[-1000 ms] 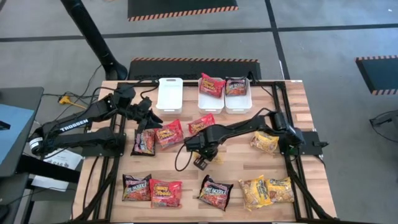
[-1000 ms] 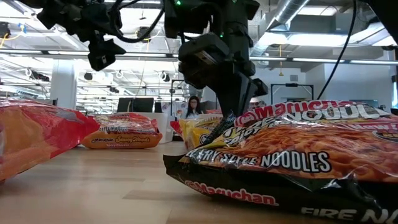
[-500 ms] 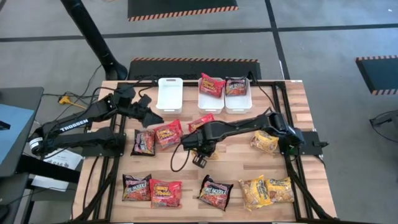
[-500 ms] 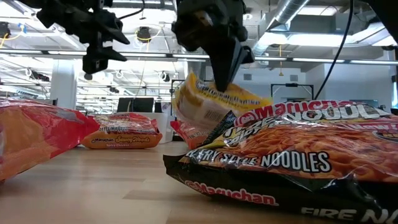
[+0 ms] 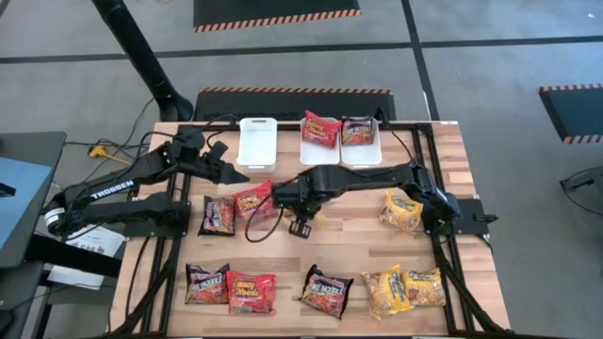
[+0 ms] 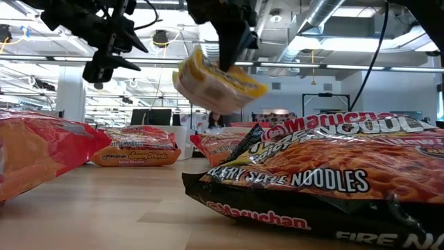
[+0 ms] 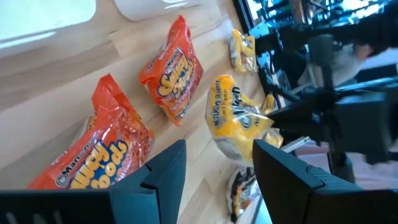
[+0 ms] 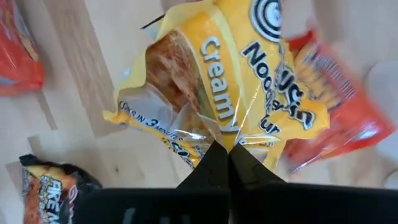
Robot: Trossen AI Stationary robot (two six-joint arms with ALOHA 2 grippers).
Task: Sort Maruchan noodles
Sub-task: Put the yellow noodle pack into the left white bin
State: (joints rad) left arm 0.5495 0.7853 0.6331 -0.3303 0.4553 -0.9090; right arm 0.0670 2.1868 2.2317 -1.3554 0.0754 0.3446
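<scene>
My right gripper (image 8: 227, 155) is shut on a yellow Maruchan packet (image 8: 230, 74), held up in the air over the table's middle (image 6: 218, 80). The high view hides that packet under the right arm (image 5: 311, 184). My left gripper (image 5: 229, 171) hovers open beside the near left corner of the empty white bin (image 5: 256, 141), touching nothing. Its wrist view shows the yellow packet (image 7: 239, 118) beyond its fingers. Red (image 5: 252, 200) and dark (image 5: 219, 215) packets lie flat on the wood below. My right gripper pinches the yellow packet between its two fingers at one crinkled edge (image 8: 231, 132). The fingers (image 6: 232, 45) come from above, pointing down. The packet hangs tilted below them, lifted clear of the table.
Three white bins stand at the far edge: one empty, one holding a red packet (image 5: 320, 127), one holding a dark packet (image 5: 358, 127). More packets lie along the near edge (image 5: 326, 290) and a yellow one at the right (image 5: 400, 212). A dark packet (image 6: 312, 177) fills the low view's foreground.
My right gripper has risen and moved toward the table's far left, staying shut. The yellow packet has come up with it from the wood and now hangs clear in the air, tilted. The left gripper has shifted only slightly.
</scene>
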